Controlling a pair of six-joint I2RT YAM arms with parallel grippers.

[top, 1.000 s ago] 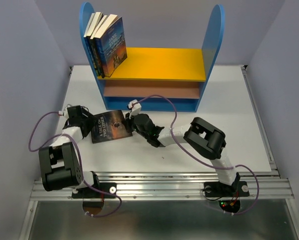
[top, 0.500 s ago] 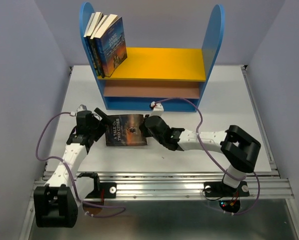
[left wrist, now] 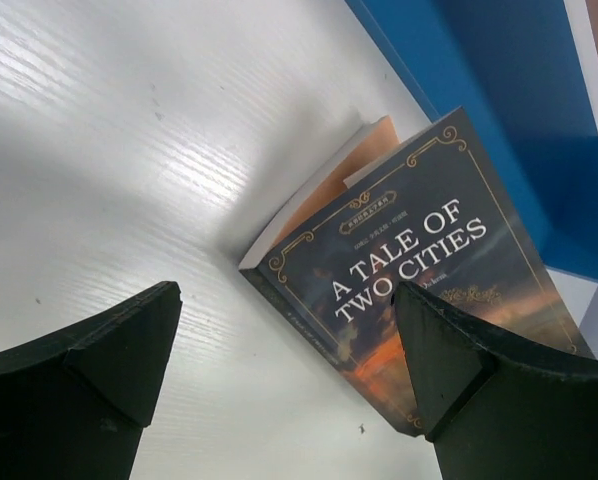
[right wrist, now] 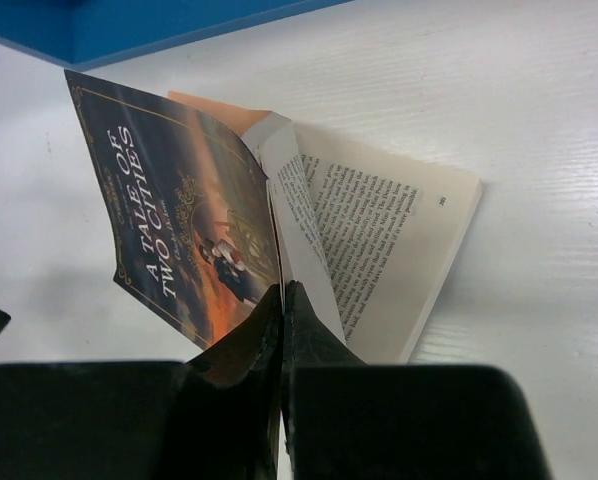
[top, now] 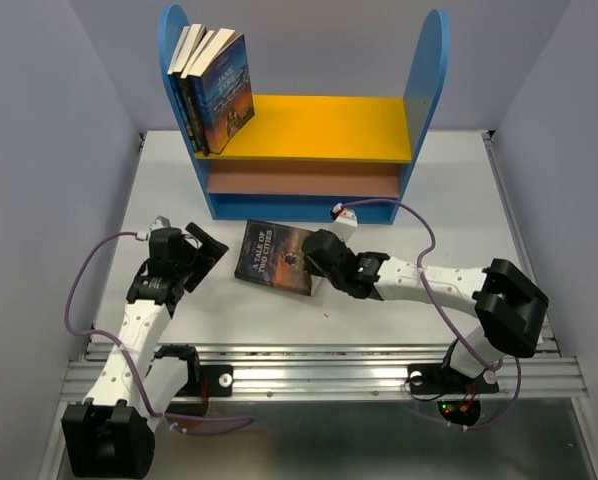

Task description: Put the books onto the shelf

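Pinching book (right wrist: 184, 215) cover, right tool (right wrist: 282, 292)

Front cover of the paperback (left wrist: 419, 270) on the counter (left wrist: 129, 150) reads "A TALE OF TWO CITIES" in pale capitals. Its exposed inner page (right wrist: 379, 230) carries print too small to read. Cover lettering on the shelved books (top: 219, 85): illegible.

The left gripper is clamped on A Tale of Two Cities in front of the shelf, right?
No. The right gripper is clamped on A Tale of Two Cities in front of the shelf, as the right wrist view shows; the left gripper is open.
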